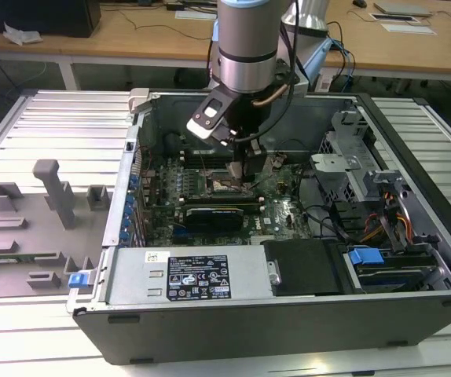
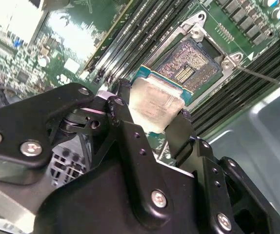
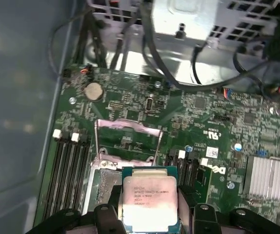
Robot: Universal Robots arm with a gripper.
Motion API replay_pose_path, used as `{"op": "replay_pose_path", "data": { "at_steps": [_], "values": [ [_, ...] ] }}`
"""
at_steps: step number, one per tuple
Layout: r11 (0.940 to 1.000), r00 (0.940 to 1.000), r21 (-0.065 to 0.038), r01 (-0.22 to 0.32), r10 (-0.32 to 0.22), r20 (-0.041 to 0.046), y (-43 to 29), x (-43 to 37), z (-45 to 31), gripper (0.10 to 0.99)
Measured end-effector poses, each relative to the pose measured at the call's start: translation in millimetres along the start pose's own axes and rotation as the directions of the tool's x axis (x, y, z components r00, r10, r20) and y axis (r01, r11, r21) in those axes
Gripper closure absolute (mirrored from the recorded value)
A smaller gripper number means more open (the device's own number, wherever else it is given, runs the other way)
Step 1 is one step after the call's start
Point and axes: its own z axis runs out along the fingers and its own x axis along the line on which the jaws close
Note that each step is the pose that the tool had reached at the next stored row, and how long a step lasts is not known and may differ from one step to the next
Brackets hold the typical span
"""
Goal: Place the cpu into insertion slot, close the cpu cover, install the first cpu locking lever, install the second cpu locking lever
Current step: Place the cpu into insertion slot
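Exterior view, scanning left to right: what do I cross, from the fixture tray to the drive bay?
Grey upright post → blue tab at the case corner → gripper, jaws shut on the cpu → blue drive latch.

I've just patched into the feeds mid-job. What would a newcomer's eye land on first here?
In both wrist views, the silver-topped cpu sits clamped between the black fingers of the gripper. Just beyond it in the second wrist view, the insertion slot lies bare, its tan-gold contacts showing. In the exterior view, the arm reaches down into the open computer case.
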Motion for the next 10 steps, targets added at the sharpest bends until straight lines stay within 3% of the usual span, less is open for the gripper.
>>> {"op": "replay_pose_path", "data": {
  "at_steps": [10],
  "values": [
    [0.9986, 0.9985, -0.001, -0.054, 0.054, 0.0049, -6.6, 9.7, 13.0, 0.545]
  ]
}}
